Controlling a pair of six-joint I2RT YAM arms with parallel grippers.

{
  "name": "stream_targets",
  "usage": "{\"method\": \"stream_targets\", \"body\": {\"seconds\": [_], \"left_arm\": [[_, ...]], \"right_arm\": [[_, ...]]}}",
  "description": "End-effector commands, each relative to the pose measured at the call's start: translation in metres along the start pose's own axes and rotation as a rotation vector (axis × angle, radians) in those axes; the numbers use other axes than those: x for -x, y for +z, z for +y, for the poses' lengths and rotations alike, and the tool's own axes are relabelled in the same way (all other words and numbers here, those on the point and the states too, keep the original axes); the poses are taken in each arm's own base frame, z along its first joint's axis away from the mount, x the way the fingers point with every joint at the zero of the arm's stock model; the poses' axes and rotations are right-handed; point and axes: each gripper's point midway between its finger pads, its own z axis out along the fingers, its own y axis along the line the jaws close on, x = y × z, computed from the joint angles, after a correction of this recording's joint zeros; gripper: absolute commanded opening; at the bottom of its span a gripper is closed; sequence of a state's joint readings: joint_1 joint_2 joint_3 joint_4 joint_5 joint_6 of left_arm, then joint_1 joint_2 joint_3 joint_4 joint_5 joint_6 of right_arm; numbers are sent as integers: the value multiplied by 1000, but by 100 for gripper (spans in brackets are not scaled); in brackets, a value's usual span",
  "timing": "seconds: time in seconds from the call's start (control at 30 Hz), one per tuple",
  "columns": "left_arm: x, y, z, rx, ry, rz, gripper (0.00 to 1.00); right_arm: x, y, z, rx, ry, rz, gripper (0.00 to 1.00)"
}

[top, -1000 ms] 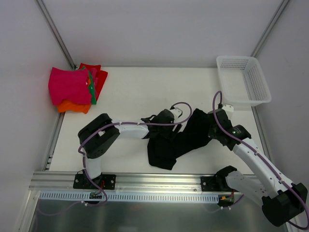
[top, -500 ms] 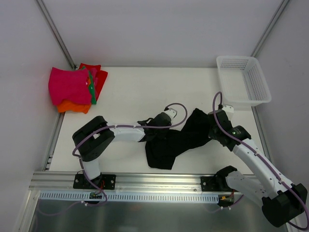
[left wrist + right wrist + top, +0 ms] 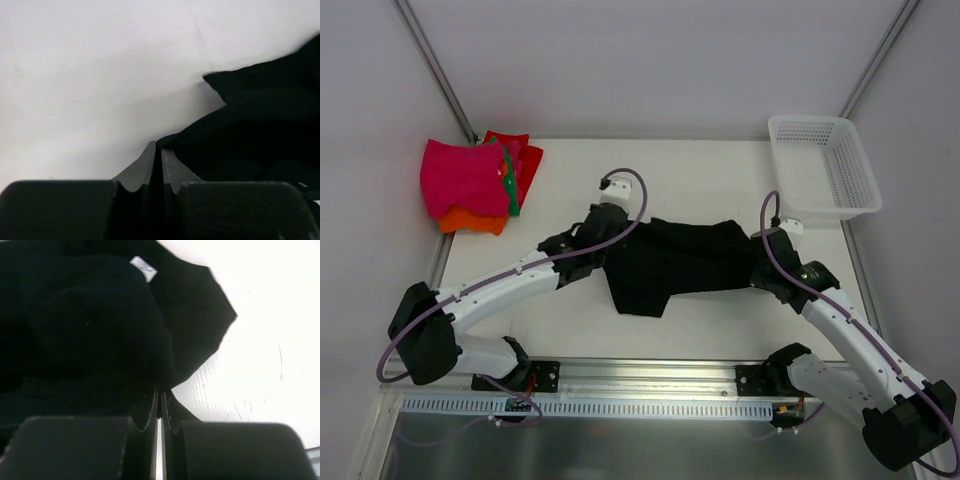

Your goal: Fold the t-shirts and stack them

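Note:
The black t-shirt (image 3: 675,262) hangs stretched above the middle of the table between both grippers. My left gripper (image 3: 612,243) is shut on the shirt's left edge; in the left wrist view its tips (image 3: 156,146) pinch a fold of the black cloth (image 3: 260,125). My right gripper (image 3: 756,266) is shut on the shirt's right edge, and its tips (image 3: 160,391) clamp black cloth (image 3: 90,330) below the white neck label (image 3: 143,267). At the back left sit folded t-shirts: pink (image 3: 465,178) on orange (image 3: 470,222), with red (image 3: 522,152) and green (image 3: 510,185) beside them.
A white mesh basket (image 3: 825,165) stands at the back right corner. Metal frame posts run along the table's left and right back edges. The aluminium rail with both arm bases lines the near edge.
My left gripper has shut on the black shirt's left edge and drawn it left and toward the back, spreading the bunched shirt out. The right gripper has held still.

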State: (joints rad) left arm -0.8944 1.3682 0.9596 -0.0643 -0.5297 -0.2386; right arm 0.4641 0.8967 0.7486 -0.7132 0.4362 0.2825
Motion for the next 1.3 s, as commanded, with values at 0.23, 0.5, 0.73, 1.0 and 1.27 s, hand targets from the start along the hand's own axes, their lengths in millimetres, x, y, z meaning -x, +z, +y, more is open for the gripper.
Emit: {"method": "stream_targets", "body": {"seconds": [0.23,0.5,0.73,1.0,1.27], "left_arm": [[69,-66,110,285,-95,-162,0],[72,-91,149,474,-160,-183,0],[95,-129,175,524,-252,-272,0],[115,-167,189,515,-335,-376,0],[136,-165,178,456,-294,-368,0]], "right_arm": [[3,2,-1,-3,-7,-9,1],[2,2,-5,-12,-8,-22,0],[-1,2,-4,-5,-4,-16,1],[-4,1,-6,-7,-2,-7,8],[2,-2,-6,-15,20,-13,89]]}}
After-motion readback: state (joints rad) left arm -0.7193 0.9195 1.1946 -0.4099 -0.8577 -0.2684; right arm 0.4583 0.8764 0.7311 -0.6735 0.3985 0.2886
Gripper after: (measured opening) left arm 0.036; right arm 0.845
